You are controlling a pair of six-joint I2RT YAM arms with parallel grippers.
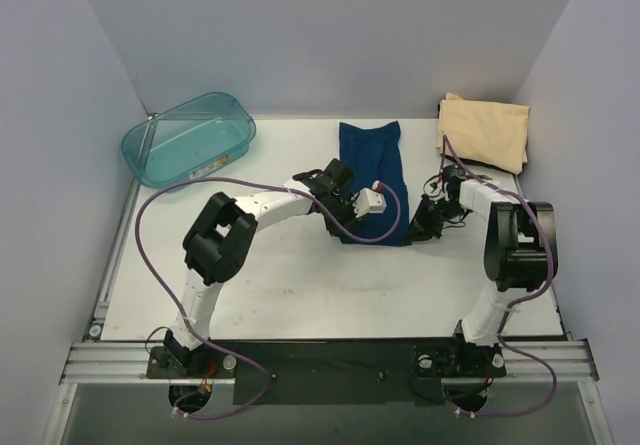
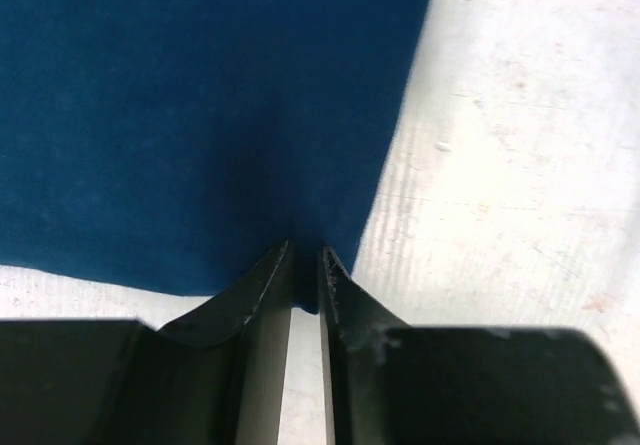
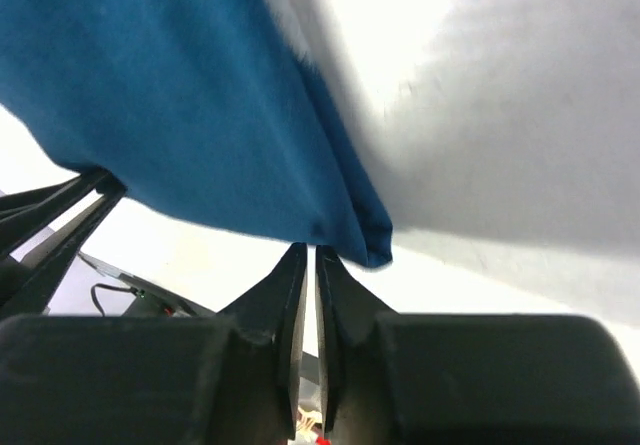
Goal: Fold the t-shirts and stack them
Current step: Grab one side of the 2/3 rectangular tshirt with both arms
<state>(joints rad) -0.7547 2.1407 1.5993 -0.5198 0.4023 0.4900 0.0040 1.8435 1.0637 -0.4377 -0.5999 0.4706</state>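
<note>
White table (image 1: 300,285), plain pale walls on three sides. Teal tub (image 1: 190,140) sits at the far left corner. Navy t-shirt (image 1: 372,160) lies mid-table, folded into a long strip running near to far. Tan t-shirt (image 1: 485,132) is folded at the far right corner, well apart from the navy one. Left gripper (image 1: 335,223) is at the navy shirt's near left end. In the left wrist view its fingers (image 2: 262,295) are closed to a slit, pinching the blue hem (image 2: 150,115). Right gripper (image 1: 418,227) is at the near right corner. In the right wrist view its fingers (image 3: 285,285) are nearly together, tips nipping the edge of the cloth (image 3: 180,95), which is raised off the table there
</note>
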